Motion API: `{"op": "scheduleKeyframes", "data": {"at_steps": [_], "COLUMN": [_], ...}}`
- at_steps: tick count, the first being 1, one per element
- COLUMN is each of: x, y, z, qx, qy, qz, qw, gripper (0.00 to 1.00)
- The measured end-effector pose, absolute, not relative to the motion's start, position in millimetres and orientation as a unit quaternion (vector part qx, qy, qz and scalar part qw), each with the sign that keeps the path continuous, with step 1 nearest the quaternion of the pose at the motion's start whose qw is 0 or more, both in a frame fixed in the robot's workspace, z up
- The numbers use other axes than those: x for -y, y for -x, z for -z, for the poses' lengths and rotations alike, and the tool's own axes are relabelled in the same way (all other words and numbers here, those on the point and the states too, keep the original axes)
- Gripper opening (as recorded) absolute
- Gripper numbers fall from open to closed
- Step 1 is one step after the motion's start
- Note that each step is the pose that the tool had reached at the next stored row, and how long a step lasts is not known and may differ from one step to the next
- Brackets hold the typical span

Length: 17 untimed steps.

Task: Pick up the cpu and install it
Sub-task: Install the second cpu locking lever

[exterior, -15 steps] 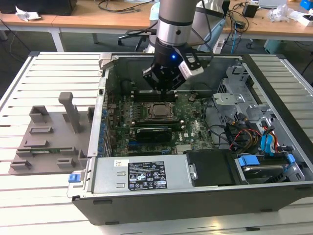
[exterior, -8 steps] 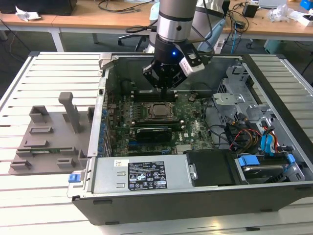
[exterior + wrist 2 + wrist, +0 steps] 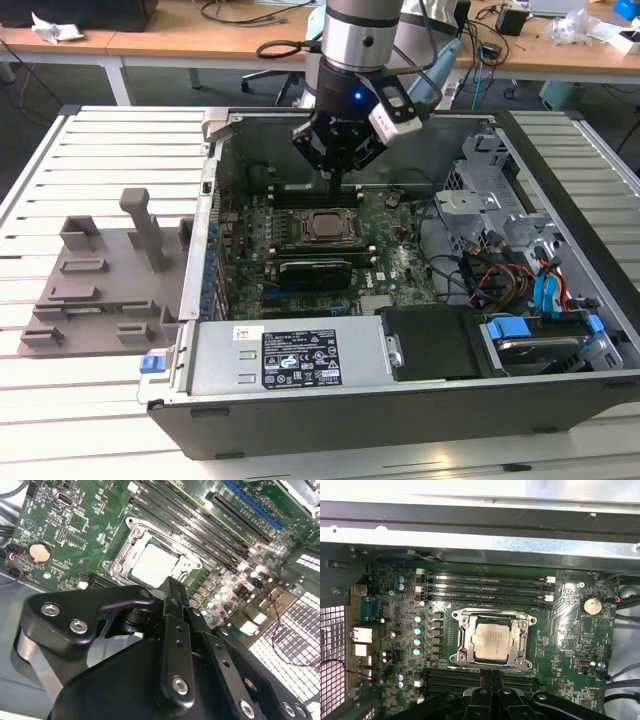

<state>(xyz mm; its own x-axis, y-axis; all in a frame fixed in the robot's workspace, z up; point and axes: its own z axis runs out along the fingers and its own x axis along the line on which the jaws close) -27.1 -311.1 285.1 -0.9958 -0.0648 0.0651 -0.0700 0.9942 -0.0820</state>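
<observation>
We see the cpu [image 3: 491,641] seated in the motherboard socket [image 3: 461,639] inside the computer case [image 3: 300,400]. The gripper [image 3: 334,176] hangs just above it, fingers pressed together, holding nothing.

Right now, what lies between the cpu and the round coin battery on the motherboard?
In the first wrist view, the metal socket frame and green board with small components lie between the cpu and the coin battery.
</observation>
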Motion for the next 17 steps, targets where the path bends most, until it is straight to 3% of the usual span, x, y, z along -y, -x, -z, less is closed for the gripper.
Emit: {"op": "scheduleKeyframes", "data": {"at_steps": [17], "x": [311.0], "y": [27.1], "z": [-306.1], "qx": [0.998], "qy": [-0.034], "qz": [-0.046], "qw": [0.031], "gripper": [0.11]}}
